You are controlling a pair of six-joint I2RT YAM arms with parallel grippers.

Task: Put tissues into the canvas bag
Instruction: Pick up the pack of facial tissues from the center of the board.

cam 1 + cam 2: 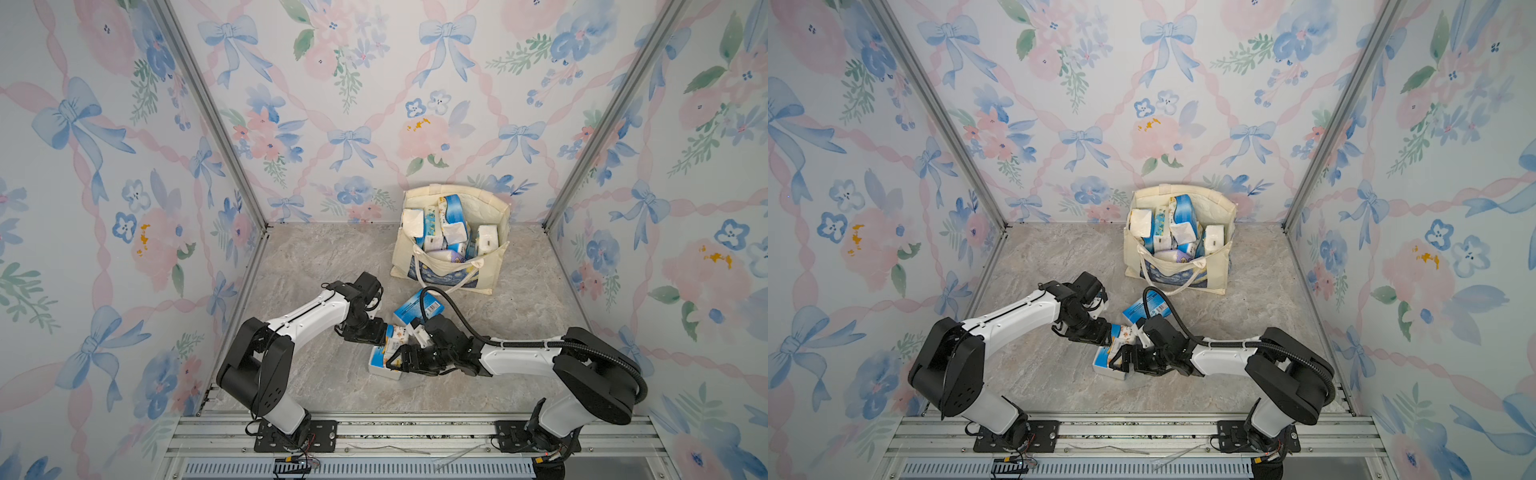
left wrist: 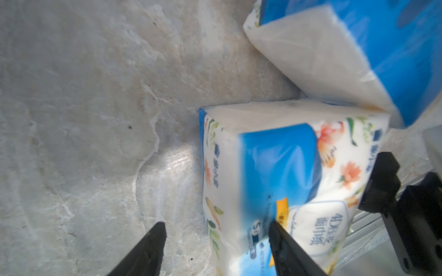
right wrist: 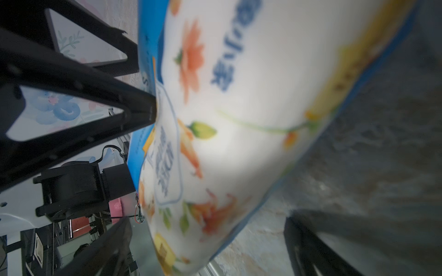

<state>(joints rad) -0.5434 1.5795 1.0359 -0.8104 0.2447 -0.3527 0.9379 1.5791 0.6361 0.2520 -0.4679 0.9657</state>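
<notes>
The cream canvas bag (image 1: 496, 270) (image 1: 1222, 270) stands open at the back with several tissues (image 1: 451, 230) inside. Two packs lie on the floor in front of it. A blue pack (image 1: 415, 309) (image 2: 334, 47) is nearest the bag. A floral pack (image 1: 397, 336) (image 1: 1126, 334) (image 2: 275, 167) (image 3: 239, 107) sits between both grippers. My left gripper (image 1: 382, 337) (image 2: 220, 239) is open, with one finger pressing the floral pack's face and the other beside it over the floor. My right gripper (image 1: 394, 360) (image 3: 208, 219) is open wide around that pack's other end.
Flowered walls close in the marble floor (image 1: 324, 257) on three sides. An aluminium rail (image 1: 415, 428) runs along the front by the arm bases. The right arm's black cable (image 1: 453, 303) loops over the blue pack.
</notes>
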